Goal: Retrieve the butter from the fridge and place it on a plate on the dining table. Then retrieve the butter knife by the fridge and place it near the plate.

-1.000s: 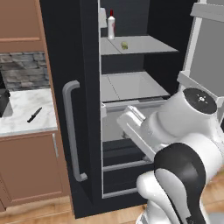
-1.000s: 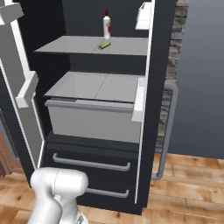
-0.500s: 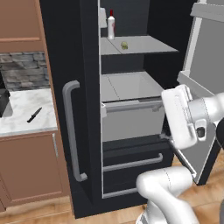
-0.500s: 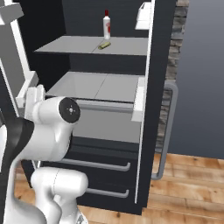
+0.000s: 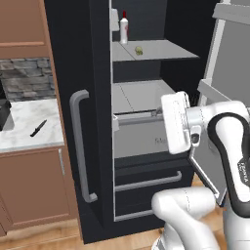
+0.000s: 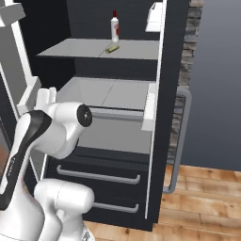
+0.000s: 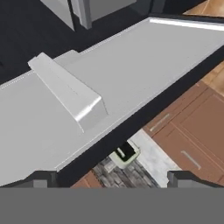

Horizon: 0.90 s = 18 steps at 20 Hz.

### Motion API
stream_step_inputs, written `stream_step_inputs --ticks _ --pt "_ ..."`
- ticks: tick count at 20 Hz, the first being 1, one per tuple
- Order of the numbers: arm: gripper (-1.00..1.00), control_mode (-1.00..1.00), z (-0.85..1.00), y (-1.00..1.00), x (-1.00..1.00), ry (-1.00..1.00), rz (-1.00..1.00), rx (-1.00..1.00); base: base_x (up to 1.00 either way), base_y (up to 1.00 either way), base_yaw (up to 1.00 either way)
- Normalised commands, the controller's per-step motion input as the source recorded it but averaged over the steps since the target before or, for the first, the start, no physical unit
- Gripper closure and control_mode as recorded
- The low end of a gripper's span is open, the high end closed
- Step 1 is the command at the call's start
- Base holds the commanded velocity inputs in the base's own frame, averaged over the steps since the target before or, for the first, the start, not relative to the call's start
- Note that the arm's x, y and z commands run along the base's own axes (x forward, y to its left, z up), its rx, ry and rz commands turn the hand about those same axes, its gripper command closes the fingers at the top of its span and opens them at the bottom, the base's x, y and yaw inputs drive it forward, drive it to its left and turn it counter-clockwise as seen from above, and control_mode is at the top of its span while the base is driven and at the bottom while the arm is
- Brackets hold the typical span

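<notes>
Gripper jaws wide, nothing held, hand raised beside the open door, low vs. target. Butter on upper fridge shelf, up and further in, by the bottle; its long axis runs diagonal across shelf. Next: lift and reach in.

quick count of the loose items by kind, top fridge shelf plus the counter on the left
white bottle with red cap: 1, on the top fridge shelf
butter: 1, on that shelf, near the bottle
butter knife: 1, on the marble counter
total: 3
</notes>
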Motion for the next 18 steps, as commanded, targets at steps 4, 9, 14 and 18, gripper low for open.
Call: stream_step_inputs --ticks 4,9,14,18 --pt "-1.0 -1.0 0.0 0.34 0.66 0.0 0.05 0.0 0.0 0.0 0.0" --pt "-1.0 -1.0 -0.08 0.18 0.57 0.0 0.09 0.02 0.0 0.0 0.0" --pt "-1.0 -1.0 -0.12 0.37 0.44 0.0 0.09 0.0 0.0 0.0 0.0" --pt "-1.0 -1.0 -0.08 0.53 0.32 0.0 0.06 0.0 0.0 0.0 0.0"
